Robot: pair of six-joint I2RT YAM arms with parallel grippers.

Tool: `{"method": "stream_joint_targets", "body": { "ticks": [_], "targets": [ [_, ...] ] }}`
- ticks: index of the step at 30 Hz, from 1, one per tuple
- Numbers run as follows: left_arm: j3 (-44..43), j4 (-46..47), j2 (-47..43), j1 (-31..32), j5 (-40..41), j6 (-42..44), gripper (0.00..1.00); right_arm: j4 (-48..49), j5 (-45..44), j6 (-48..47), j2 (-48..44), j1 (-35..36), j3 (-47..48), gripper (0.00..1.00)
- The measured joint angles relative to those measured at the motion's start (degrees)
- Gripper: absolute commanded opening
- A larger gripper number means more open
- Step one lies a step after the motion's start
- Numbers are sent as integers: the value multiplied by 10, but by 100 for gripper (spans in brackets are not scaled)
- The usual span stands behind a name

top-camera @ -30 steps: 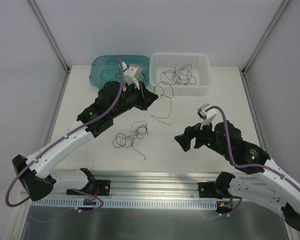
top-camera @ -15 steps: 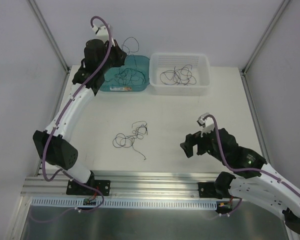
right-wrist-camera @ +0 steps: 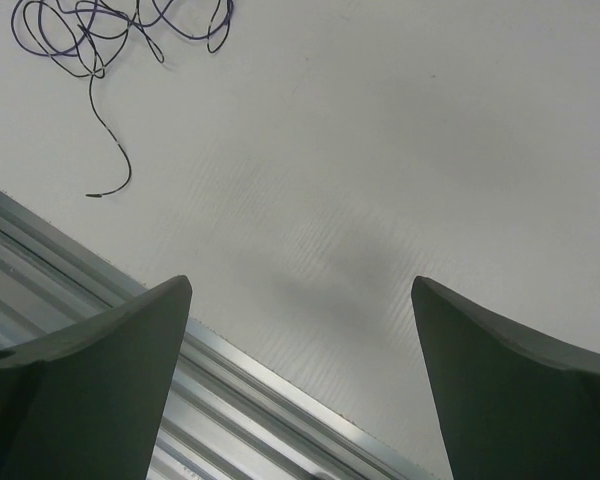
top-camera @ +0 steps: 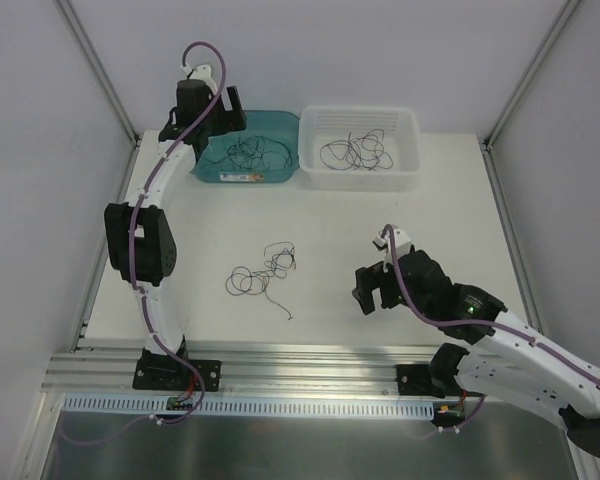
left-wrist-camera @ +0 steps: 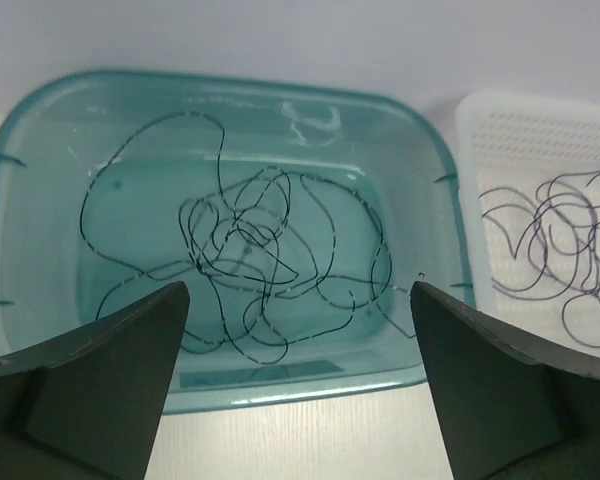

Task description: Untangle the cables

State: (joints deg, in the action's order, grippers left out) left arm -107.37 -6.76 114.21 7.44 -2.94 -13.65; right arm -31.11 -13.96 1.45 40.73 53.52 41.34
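Note:
A small tangle of thin dark cables point(top-camera: 263, 272) lies on the white table, left of centre; it also shows at the top left of the right wrist view as cables point(right-wrist-camera: 100, 30). More loose cables point(left-wrist-camera: 250, 260) lie in the teal bin point(top-camera: 280, 176), and others point(top-camera: 355, 152) sit in the white basket point(top-camera: 412, 128). My left gripper point(top-camera: 223, 120) hovers over the teal bin's near rim point(left-wrist-camera: 310, 385), open point(left-wrist-camera: 298, 290), with nothing between its fingers. My right gripper point(top-camera: 368, 290) hangs open point(right-wrist-camera: 301, 282) above bare table to the right of the tangle, holding nothing.
An aluminium rail point(top-camera: 300, 360) runs along the table's near edge, just under the right gripper's fingers point(right-wrist-camera: 130, 330). The white basket point(left-wrist-camera: 540, 110) stands right beside the teal bin. Slanted frame posts point(top-camera: 100, 70) rise at the back corners.
The left arm carried a cable up over the teal bin, then opened; that cable now lies in the bin. The right gripper sank lower over the table.

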Motion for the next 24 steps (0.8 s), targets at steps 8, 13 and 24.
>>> {"method": "stream_joint_targets", "body": {
  "ticks": [8, 13, 24],
  "targets": [
    [202, 1, -97, 1, -18, -18, 99, 49, 22, 7, 78, 0, 0, 97],
    [372, 5, -250, 5, -44, -66, 99, 78, 36, 24, 145, 0, 5, 99],
    [677, -10, -503, 89, -95, -139, 93, 189, 109, 71, 311, 0, 51, 73]
  ]
}}
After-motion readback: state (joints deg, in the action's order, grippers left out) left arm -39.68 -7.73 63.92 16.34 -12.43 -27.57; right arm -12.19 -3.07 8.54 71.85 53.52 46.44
